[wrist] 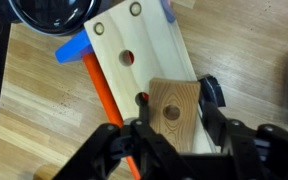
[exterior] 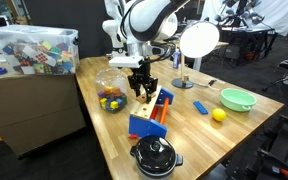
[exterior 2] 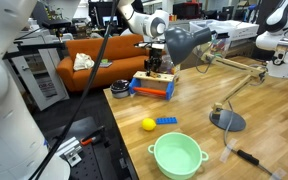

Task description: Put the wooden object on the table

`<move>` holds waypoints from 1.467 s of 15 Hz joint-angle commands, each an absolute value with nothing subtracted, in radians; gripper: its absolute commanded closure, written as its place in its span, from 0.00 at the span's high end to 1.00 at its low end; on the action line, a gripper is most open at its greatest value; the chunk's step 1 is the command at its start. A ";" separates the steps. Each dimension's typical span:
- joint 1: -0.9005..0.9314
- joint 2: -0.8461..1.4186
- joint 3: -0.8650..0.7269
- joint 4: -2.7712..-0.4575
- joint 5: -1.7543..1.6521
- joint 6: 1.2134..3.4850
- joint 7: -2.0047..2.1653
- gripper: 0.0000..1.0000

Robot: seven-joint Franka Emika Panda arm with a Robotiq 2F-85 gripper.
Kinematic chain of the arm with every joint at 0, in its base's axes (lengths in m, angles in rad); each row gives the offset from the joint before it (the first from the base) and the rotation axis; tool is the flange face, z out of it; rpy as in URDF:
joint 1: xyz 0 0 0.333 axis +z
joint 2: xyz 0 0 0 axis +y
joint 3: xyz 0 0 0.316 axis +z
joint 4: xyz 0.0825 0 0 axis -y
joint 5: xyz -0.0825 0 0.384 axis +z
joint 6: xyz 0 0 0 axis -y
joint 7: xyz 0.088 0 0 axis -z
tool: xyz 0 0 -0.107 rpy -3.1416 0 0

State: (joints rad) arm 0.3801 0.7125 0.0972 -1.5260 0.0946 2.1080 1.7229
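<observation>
In the wrist view my gripper (wrist: pixel 172 112) is closing around the wooden object (wrist: pixel 174 108), a small mid-brown block with a dark dot on its face. It rests on the pale holed top of the blue-and-orange toy box (wrist: pixel 134 55). In both exterior views my gripper (exterior: pixel 143 88) (exterior 2: pixel 156 66) is over the toy box (exterior: pixel 150 117) (exterior 2: pixel 152 87) on the light butcher-block table (exterior: pixel 189 135) (exterior 2: pixel 199 105). The block is barely visible there.
A clear bowl of coloured items (exterior: pixel 110 96), a black pot (exterior: pixel 155 156), a desk lamp (exterior: pixel 196 45), a blue piece (exterior: pixel 200 107), a yellow ball (exterior: pixel 218 115) and a green bowl (exterior: pixel 237 98) share the table. A cardboard box with a clear bin (exterior: pixel 32 60) stands beside it.
</observation>
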 commanded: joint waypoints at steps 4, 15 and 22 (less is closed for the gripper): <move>0.375 0.701 0.108 -1.544 0.114 2.143 1.715 0.41; 0.411 0.690 0.116 -1.535 0.087 2.118 1.714 0.43; 0.417 0.648 0.098 -1.522 0.041 2.111 1.717 0.38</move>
State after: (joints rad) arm 0.4138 0.6787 0.1082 -1.5129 0.0657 2.1106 1.7220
